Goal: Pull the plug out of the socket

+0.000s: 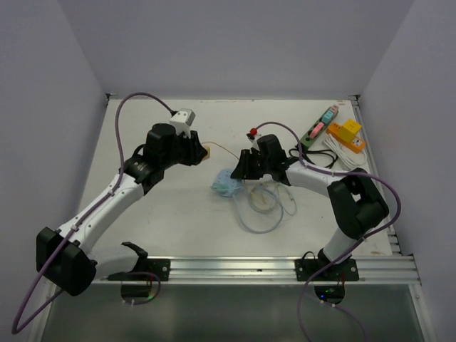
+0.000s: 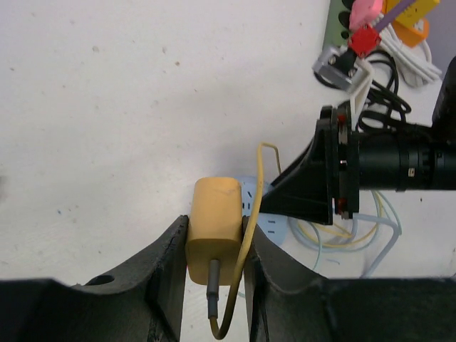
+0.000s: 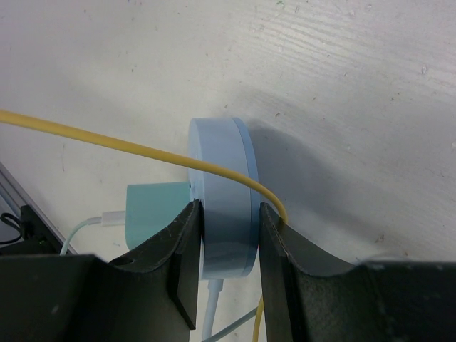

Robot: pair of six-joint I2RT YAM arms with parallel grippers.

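On the left, a rounded yellow plastic plug (image 2: 214,214) is being clamped between the black fingers of the left gripper (image 1: 201,151), with a thin yellow cable (image 3: 107,140) being trailed from its near end. In the overhead view the plug is being held apart from the socket, near it, over the white table (image 1: 178,228).

Toward the middle, a flat round light-blue plastic socket (image 3: 217,153) is being gripped across its thickness by the right gripper (image 3: 226,214), both fingers being pressed onto it. The yellow cable is being draped over the socket's edge, and a teal block adapter (image 3: 157,214) is being shown against its left face.

Pale looped cables (image 1: 267,206) are being left beside the socket. At the far right, a long green power strip (image 1: 318,130) and an orange block (image 1: 347,135) are being kept well apart from both grippers.
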